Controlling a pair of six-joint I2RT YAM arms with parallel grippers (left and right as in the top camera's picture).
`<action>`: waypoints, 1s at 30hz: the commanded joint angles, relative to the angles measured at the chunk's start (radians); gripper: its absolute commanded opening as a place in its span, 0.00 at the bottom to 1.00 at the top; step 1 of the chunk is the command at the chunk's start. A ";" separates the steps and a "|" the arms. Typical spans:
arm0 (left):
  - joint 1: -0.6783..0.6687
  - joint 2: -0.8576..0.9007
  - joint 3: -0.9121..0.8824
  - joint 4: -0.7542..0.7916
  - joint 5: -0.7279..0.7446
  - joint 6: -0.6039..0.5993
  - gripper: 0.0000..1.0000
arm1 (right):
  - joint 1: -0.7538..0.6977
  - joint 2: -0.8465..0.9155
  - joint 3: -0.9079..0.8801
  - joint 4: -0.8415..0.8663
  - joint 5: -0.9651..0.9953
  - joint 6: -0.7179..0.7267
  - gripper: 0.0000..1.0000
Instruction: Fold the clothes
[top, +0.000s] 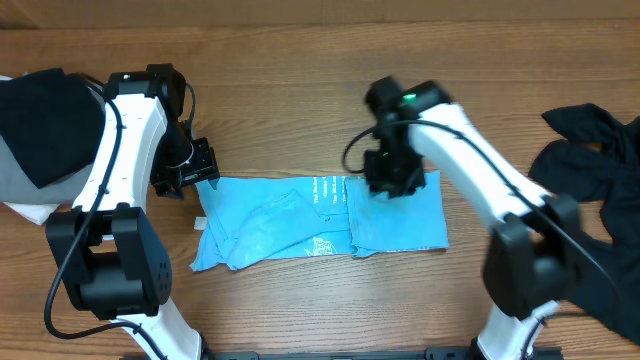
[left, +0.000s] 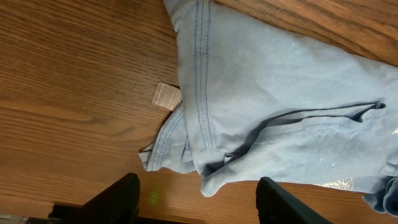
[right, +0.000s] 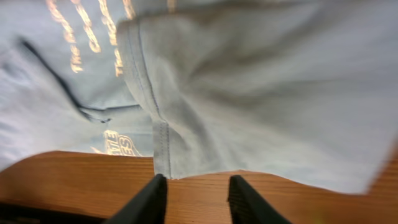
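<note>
Just ahead of the left claw (left: 198, 196), spread and empty, the blue T-shirt (left: 280, 93) lies half-folded on the counter (left: 62, 93). The right claw (right: 196, 198), also parted, hovers at its hem. A shallow pinch could drag the bunched layers and undo the fold.

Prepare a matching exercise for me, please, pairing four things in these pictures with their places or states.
Things:
1. light-blue T-shirt
2. grey garment
3. beige tag
4. right end effector

Places or states:
A. open, at the shirt's edge
B. at the left edge of the table
C. lying on the wood beside the shirt's hem
D. folded, in the middle of the table

Pairs: 1-D; 2-B; 3-C; 4-A.
</note>
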 joint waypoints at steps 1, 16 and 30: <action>0.004 -0.010 -0.022 0.005 0.008 0.050 0.65 | -0.079 -0.109 0.024 0.002 0.035 0.002 0.45; -0.016 -0.009 -0.450 0.470 0.173 0.310 0.89 | -0.252 -0.131 0.024 -0.069 0.035 -0.081 1.00; -0.063 -0.009 -0.500 0.489 0.217 0.303 0.09 | -0.252 -0.131 0.024 -0.068 0.048 -0.081 1.00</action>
